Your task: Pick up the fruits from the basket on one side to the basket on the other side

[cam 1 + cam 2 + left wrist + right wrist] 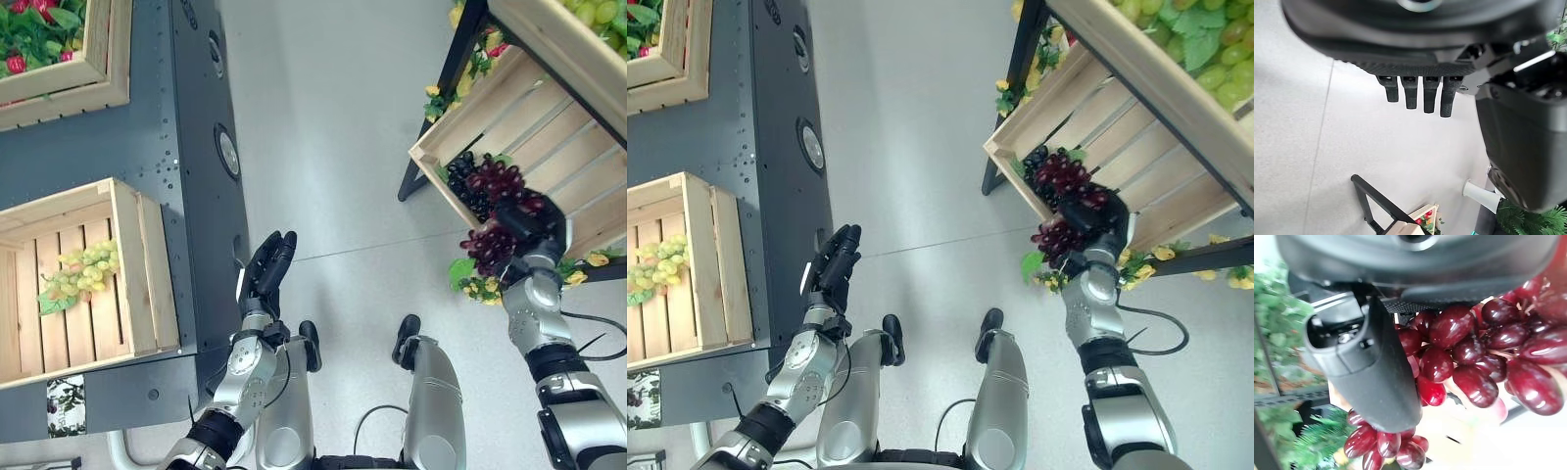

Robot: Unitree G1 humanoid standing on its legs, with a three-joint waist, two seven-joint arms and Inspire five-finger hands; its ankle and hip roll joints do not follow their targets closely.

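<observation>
Our right hand (534, 227) clasping red grapes (490, 245) at the right crate (460, 117) rim, our left hand (266, 269) relaxed, fingers straight, over the floor (333, 147)

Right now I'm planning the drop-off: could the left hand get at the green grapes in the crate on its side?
Probably yes: the left hand, open and empty, hangs beside the open-topped crate holding the green grapes.

A: Dark red grape bunch (490, 245), glossy, lower right of frame; black-purple bunch (468, 182) in pale wood crate (509, 108).

B: Left crate (127, 264) pale wood too, yellow-green grapes (83, 269). Charcoal stand (196, 147), light grey floor (333, 127).
</observation>
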